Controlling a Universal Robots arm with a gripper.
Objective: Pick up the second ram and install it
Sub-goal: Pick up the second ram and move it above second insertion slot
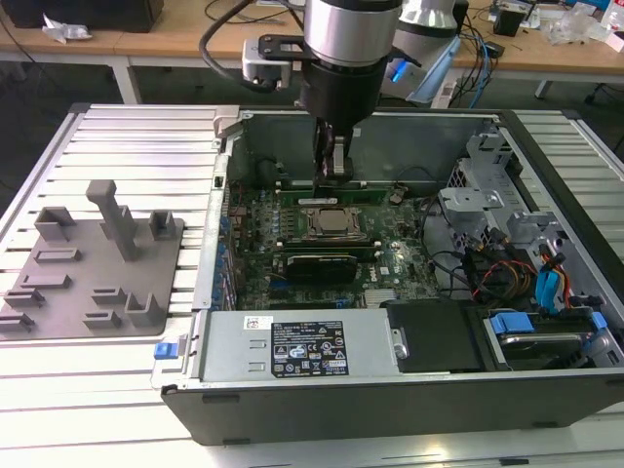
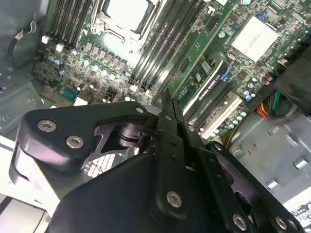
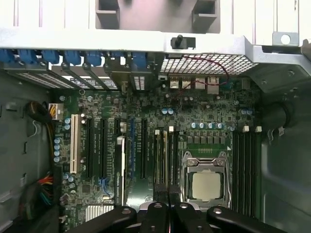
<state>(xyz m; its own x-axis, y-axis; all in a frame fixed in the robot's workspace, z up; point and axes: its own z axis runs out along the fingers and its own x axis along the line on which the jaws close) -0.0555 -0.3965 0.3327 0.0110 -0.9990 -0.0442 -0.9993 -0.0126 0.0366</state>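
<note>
- the second ram (image 1: 369, 193) hangs on edge in the gripper's jaws above the board in the exterior view;
- the gripper (image 1: 331, 174) points straight down on it; jaws drawn nearly together, pinching its top edge

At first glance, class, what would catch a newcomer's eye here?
An open black computer case sits centre in the exterior view, its green motherboard bared. The arm's black gripper reaches down into it, holding a thin dark green memory stick above the board near the square silver CPU socket. A grey fixture plate lies at the exterior view's left.
</note>
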